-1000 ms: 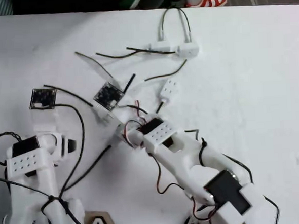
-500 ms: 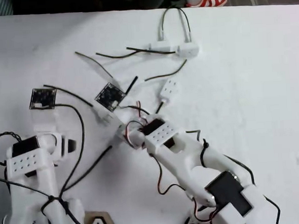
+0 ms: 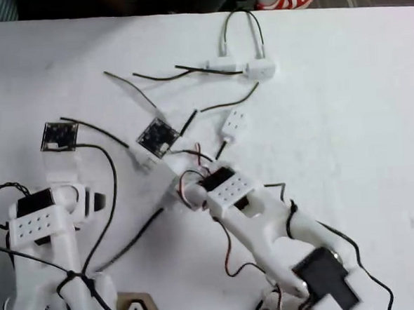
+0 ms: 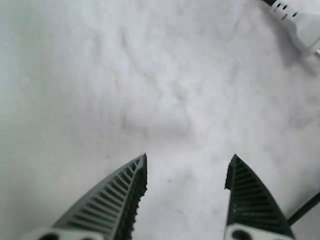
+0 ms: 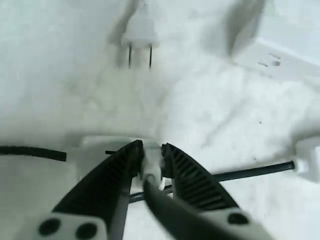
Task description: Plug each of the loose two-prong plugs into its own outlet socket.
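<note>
White table (image 3: 360,124) carrying two white arms and a scatter of plugs, sockets and dark cords. The right arm (image 3: 260,222) runs from the near edge up toward the table's centre; the left arm (image 3: 39,225) stands at the near left corner. In the high view, a near socket (image 3: 234,122) lies just beyond the right arm's wrist, and a far socket (image 3: 260,69) lies close to the table's far edge, with a looped cord (image 3: 241,16) arching behind it. The right gripper (image 5: 150,150) has its dark ribbed fingers (image 5: 117,170) pressed together on a held plug (image 5: 150,165), a small white body whose dark lead runs back between the fingers; its prongs are hidden. A white block (image 5: 92,147) lies directly under the fingertips; whether the held plug enters it cannot be told. Ahead of this gripper, well apart from it, a loose plug (image 5: 140,32) lies flat with its two prongs pointing back at the fingertips, and a socket block (image 5: 280,50) sits off to one side of it. The left gripper (image 4: 187,160) hangs with its fingers spread over bare table, holding nothing; a white fitting (image 4: 302,25) lies well apart from it at the edge of that view.
</note>
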Motion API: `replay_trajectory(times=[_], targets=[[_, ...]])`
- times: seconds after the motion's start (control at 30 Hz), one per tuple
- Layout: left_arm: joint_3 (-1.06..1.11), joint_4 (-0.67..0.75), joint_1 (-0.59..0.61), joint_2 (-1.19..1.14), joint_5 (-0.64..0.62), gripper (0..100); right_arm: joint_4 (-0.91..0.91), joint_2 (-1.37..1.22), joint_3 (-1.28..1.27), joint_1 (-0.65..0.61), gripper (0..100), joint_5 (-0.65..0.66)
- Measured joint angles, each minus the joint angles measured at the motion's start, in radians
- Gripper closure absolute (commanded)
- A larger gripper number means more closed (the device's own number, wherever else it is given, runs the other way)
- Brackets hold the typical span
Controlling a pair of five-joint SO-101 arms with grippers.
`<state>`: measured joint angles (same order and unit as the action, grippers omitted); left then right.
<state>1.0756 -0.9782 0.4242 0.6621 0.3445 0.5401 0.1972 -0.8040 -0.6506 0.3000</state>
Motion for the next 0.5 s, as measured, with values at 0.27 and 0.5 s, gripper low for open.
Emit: replay_trajectory(times=[0.27, 0.5], targets=[[0.000, 0.000, 0.000, 0.000, 0.000, 74, 0.074, 0.141, 0.187, 0.038, 98.1, 0.002], [0.000, 0.000, 0.000, 0.000, 0.000, 74, 0.187, -0.031, 0.436, 0.087, 98.1, 0.002]])
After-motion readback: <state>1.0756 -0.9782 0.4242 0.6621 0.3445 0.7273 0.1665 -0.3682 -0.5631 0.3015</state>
